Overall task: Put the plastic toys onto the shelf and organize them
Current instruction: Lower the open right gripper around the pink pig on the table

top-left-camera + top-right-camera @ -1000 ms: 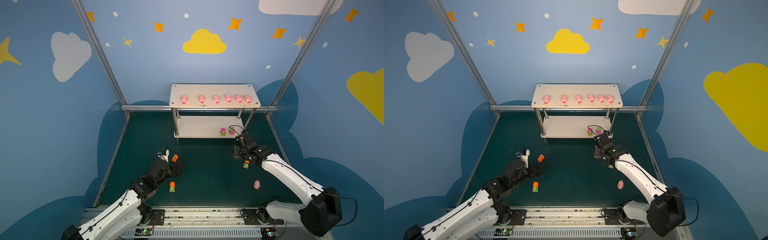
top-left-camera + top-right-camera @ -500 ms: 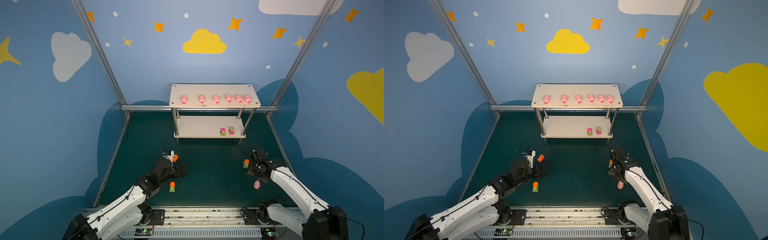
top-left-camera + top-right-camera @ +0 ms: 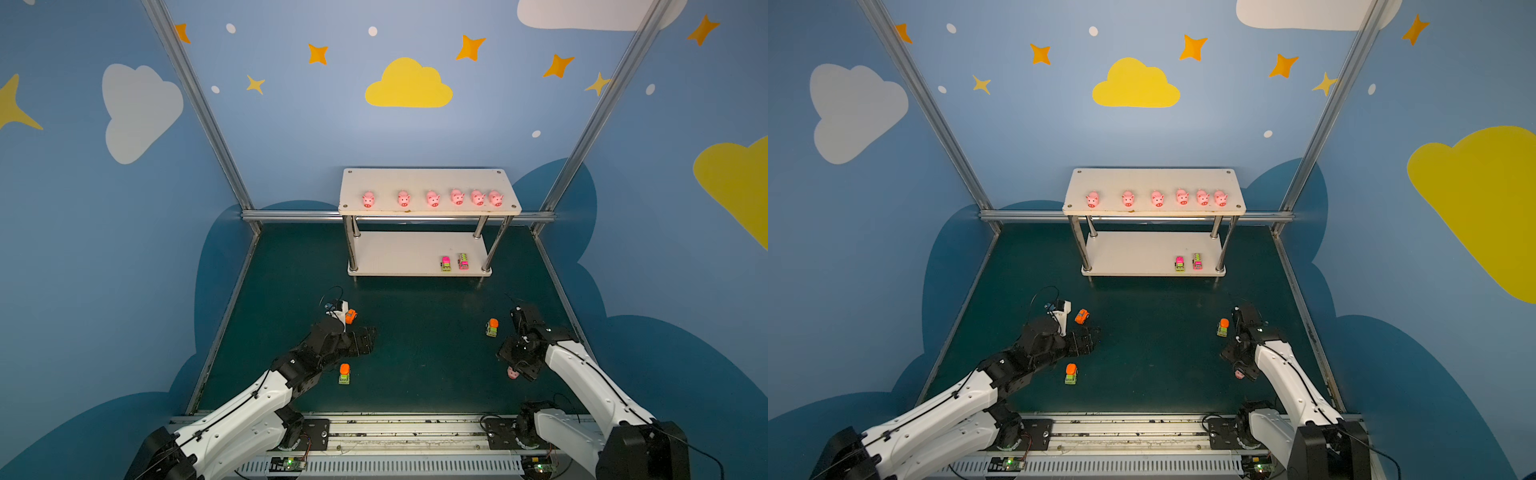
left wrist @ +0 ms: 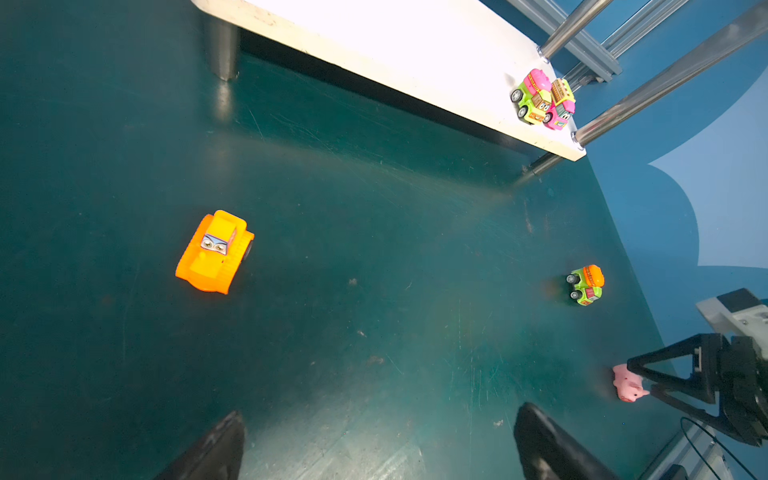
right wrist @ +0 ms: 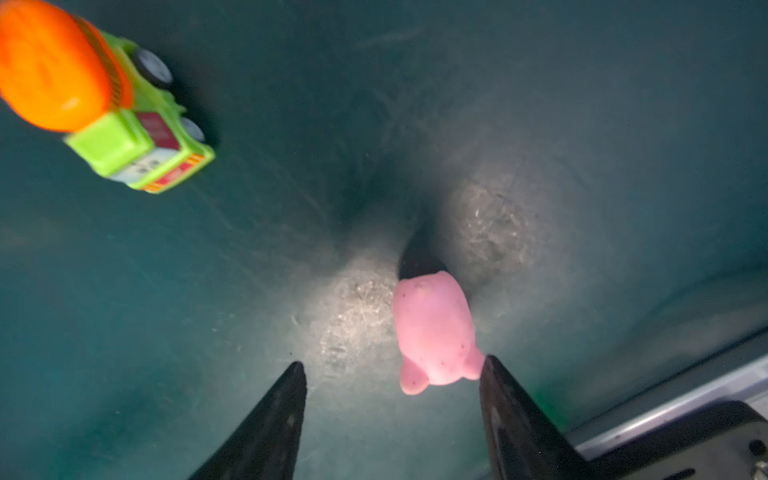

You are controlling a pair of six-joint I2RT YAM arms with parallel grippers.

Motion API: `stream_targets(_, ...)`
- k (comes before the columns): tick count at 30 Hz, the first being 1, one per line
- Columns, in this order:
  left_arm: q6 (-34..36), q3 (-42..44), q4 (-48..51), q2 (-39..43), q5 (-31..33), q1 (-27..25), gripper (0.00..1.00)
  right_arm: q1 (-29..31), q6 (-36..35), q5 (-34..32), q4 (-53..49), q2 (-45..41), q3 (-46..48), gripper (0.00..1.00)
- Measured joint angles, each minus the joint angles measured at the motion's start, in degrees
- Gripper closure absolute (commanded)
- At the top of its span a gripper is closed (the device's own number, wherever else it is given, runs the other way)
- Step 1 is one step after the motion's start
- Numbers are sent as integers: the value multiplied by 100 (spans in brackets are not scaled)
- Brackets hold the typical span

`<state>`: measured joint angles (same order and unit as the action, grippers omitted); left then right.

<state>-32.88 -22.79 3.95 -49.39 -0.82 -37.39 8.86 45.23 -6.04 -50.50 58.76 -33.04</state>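
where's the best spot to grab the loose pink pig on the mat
Across its rounded flanks at mid-body, coming straight down from above with the right claw. The pink pig sits low on the mat between the open fingers, nearer one; its ears look too small to pinch.

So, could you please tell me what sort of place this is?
Probably a robot test booth: blue walls painted with clouds, an aluminium frame, and two robot arms on a rail.

I've got wide bare mat (image 3: 419, 332) up to the shelf (image 3: 395, 253), only the orange-drum truck (image 3: 492, 327) sits beside my right gripper (image 5: 393, 362).
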Motion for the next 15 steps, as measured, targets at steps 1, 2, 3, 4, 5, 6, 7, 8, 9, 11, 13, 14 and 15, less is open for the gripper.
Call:
stream_targets(1,0,0,-7,-13,0,0,0,0,0,13,4,-15,0,35)
stream_targets(2,0,0,-15,-26,0,0,0,0,0,17,13,-31,0,35)
stream_targets(3,0,0,-26,-37,0,0,0,0,-2,20,13,-44,0,35)
stream_targets(4,0,0,-33,-46,0,0,0,0,0,20,13,-52,0,35)
stream_targets(5,0,0,-33,-46,0,0,0,0,0,20,15,-52,0,35)
stream_targets(6,0,0,-35,-46,0,0,0,0,0,20,15,-52,0,35)
stream_targets(7,0,0,-35,-46,0,0,0,0,0,20,15,-52,0,35)
stream_targets(8,0,0,-33,-46,0,0,0,0,0,17,15,-52,0,35)
stream_targets(9,0,0,-33,-44,0,0,0,0,0,15,13,-52,0,35)
stream_targets(11,0,0,-26,-26,0,0,0,0,2,13,11,-57,0,35)
stream_targets(13,0,9,-26,28,2,0,0,0,9,15,9,-76,0,35)
stream_targets(14,0,15,-26,63,4,0,0,0,22,15,9,-98,0,35)
stream_targets(15,2,22,-26,94,7,0,0,0,28,15,7,-120,0,35)
